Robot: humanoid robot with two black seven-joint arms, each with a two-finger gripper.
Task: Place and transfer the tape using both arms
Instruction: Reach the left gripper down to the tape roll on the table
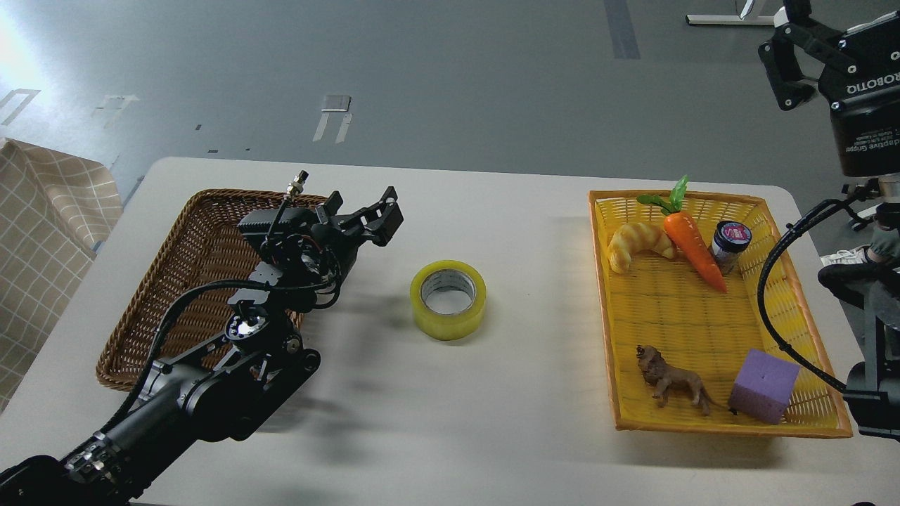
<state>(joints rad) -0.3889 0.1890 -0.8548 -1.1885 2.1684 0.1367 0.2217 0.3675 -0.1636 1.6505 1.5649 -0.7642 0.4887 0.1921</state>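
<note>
The tape (448, 299), a yellow roll with a grey-white core, lies flat on the white table (492, 422) near its middle. My left gripper (364, 213) hangs low by the right rim of the brown wicker basket (162, 295), a short way left of and behind the tape, apart from it. Its fingers (388, 214) are spread and point right, with nothing between them. My right gripper (787, 49) is raised high at the top right corner, beyond the table's back edge. It is open and empty, far from the tape.
A yellow plastic basket (808, 309) on the right holds a croissant (638, 244), a carrot (692, 246), a small jar (730, 244), a toy lion (671, 383) and a purple cube (763, 386). A black cable (773, 281) loops over its right side. A checked cloth (42, 232) is at the far left.
</note>
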